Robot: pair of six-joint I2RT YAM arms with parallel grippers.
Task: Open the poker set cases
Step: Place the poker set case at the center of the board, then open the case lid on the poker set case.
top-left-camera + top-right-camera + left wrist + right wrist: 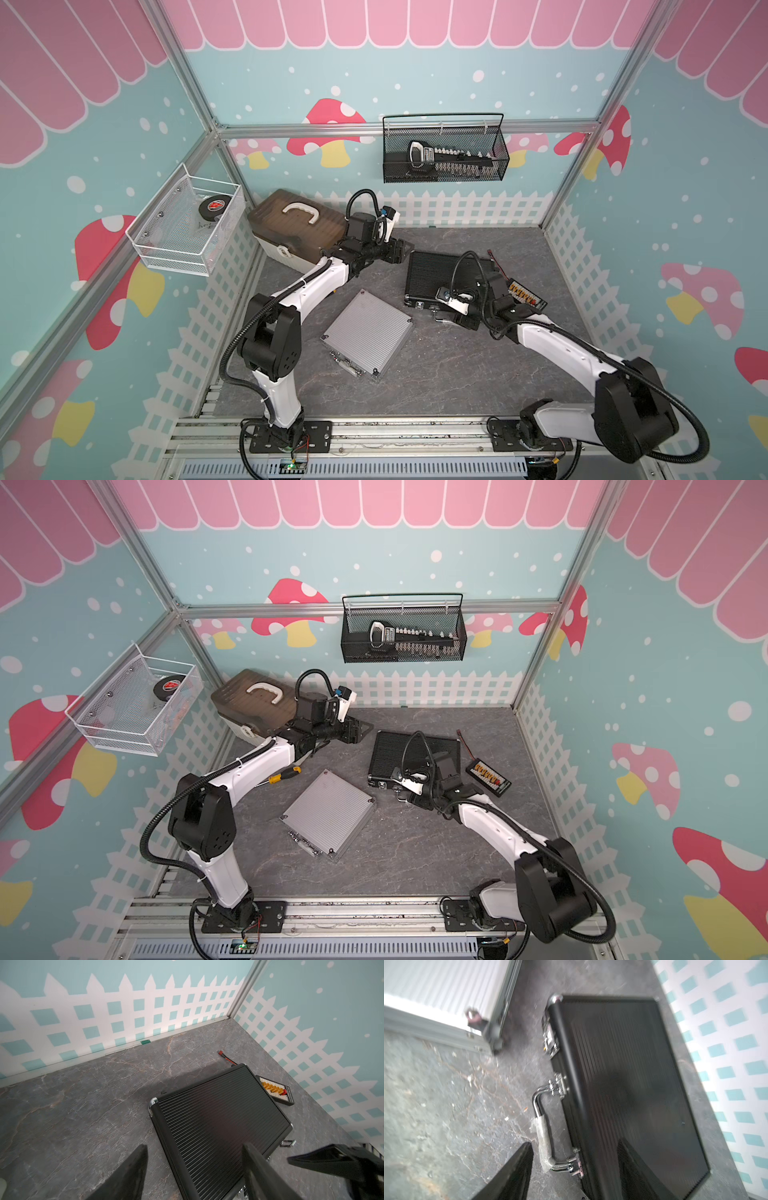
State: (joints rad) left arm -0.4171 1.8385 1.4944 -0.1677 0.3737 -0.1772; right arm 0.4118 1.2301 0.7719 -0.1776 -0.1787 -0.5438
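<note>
Right wrist view: right gripper's (575, 1142) jaws spread astride the shut black case's (623, 1084) handle (544, 1136); in both top views the case (432, 270) lies right of centre; probably best to press its latch (550, 1039), not lift.

The left arm (316, 282) rises from its base at the near edge, folds at a raised elbow and reaches forward toward the middle with the forearm sloping gently upward. Its wrist is held well above the counter (436, 374). The left gripper (400, 251) points to the right with its jaws apart. The left wrist view shows both fingers (131, 1174) spread wide. The right arm (557, 347) swings out through a bulky elbow at the right, then reaches back toward the middle, sloping down. The right gripper (457, 322) sits low, near the counter. Its jaws are parted in the blurred right wrist view.
</note>
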